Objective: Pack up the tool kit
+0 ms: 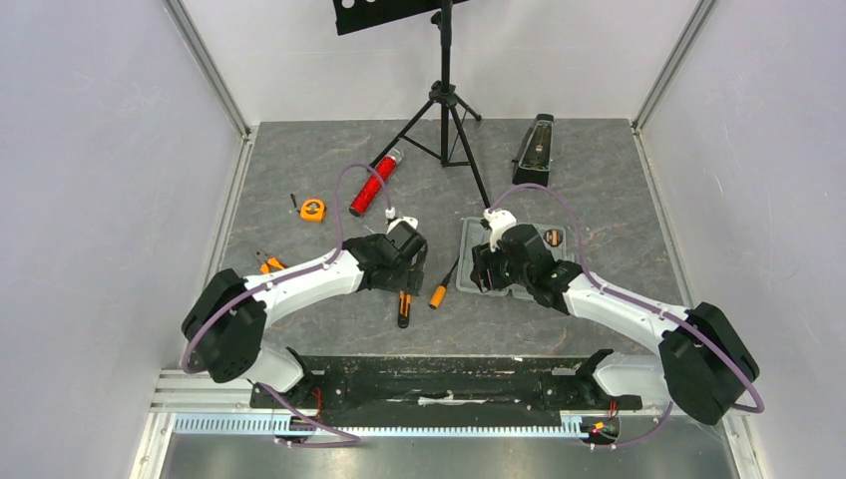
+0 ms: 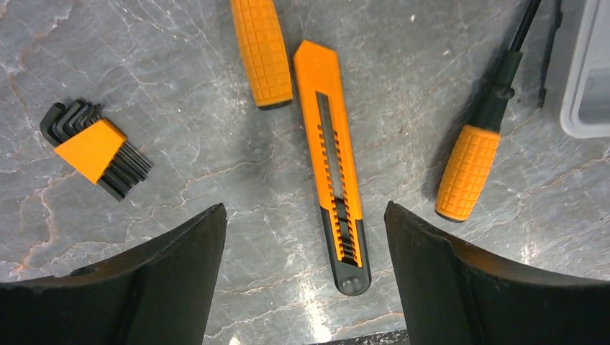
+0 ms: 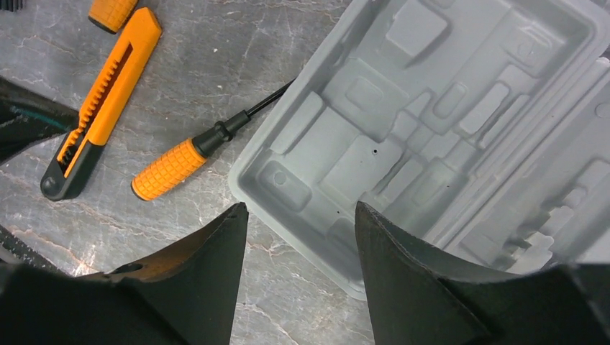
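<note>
The grey tool kit case (image 1: 519,261) lies open with bare moulded recesses (image 3: 431,122). My right gripper (image 3: 301,207) hangs open over its near-left corner, and the case's rim runs between the jaws untouched. My left gripper (image 2: 303,208) is open above the table. The black end of the orange knife (image 2: 335,172) lies between its fingers, not gripped. One screwdriver (image 2: 471,169) lies right of the knife, beside the case (image 2: 586,86). Another orange handle (image 2: 262,50) and a set of hex keys (image 2: 93,147) lie to the left. In the top view the left gripper (image 1: 404,271) is above the knife (image 1: 404,307).
An orange tape measure (image 1: 312,210) and pliers (image 1: 267,263) lie to the left on the table. A red glittery cylinder (image 1: 371,185), a music stand's tripod (image 1: 445,115) and a black metronome (image 1: 534,150) stand at the back. White walls close in both sides.
</note>
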Controlling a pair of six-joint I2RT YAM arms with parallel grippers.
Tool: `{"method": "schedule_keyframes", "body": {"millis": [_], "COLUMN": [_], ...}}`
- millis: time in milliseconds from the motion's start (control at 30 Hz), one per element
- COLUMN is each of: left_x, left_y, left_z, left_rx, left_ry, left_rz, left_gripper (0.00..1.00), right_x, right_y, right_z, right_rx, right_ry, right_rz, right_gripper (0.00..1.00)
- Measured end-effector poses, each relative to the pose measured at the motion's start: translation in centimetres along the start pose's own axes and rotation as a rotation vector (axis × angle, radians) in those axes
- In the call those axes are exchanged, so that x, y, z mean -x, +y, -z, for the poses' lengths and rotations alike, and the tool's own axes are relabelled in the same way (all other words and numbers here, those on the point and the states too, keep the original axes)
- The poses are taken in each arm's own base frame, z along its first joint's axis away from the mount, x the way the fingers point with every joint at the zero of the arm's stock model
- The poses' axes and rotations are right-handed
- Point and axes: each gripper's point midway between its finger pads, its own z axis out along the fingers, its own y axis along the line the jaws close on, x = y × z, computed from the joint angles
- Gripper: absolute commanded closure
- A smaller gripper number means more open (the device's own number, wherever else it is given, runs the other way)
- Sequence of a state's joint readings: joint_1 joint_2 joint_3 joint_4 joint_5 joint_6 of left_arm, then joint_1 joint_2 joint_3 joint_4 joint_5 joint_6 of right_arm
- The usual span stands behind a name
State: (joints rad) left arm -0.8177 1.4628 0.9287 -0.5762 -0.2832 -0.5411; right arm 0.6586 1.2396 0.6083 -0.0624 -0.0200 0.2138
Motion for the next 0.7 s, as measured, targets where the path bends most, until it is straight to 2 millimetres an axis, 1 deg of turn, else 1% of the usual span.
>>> {"method": "schedule_keyframes", "body": {"millis": [67, 233, 333, 400, 500, 600, 700], "left_x": [-0.6, -1.4, -2.3, -3.0, -4.0, -4.6, -4.7], "left_y": [-0.1, -0.2, -0.5, -0.7, -0.7, -0.7, -0.8], "left_z": [0.0, 0.1, -0.5, -1.2, -2.1, -2.2, -2.2], "left_rx": [0.005, 0.01, 0.018, 0.027, 0.038, 0.038, 0.034], "left_ry": [0.017, 0.039, 0.074, 0.106, 0.153, 0.178, 0.18], "left_rz": [-0.017, -0.062, -0.112, -0.144, -0.173, -0.189, -0.198], "left_gripper": [0.18, 0.2, 0.24, 0.29, 0.4, 0.52, 0.58], "right_x": [-0.1, 0.7, 0.8, 0.7, 0.8, 0.9, 1.2], "right_y": [-0.2, -0.6, -0.8, -1.0, -1.3, -1.6, -1.9], "right_z": [0.0, -0.2, -0.4, -0.5, -0.5, -0.5, -0.3], "right_rx": [-0.013, -0.037, -0.05, -0.059, -0.074, -0.093, -0.11], "right_ry": [-0.002, -0.034, -0.038, -0.036, -0.041, -0.049, -0.059], "right_rz": [-0.004, -0.007, -0.007, -0.008, -0.008, -0.008, -0.008], "right_gripper": [0.4, 0.4, 0.4, 0.4, 0.4, 0.39, 0.39]}}
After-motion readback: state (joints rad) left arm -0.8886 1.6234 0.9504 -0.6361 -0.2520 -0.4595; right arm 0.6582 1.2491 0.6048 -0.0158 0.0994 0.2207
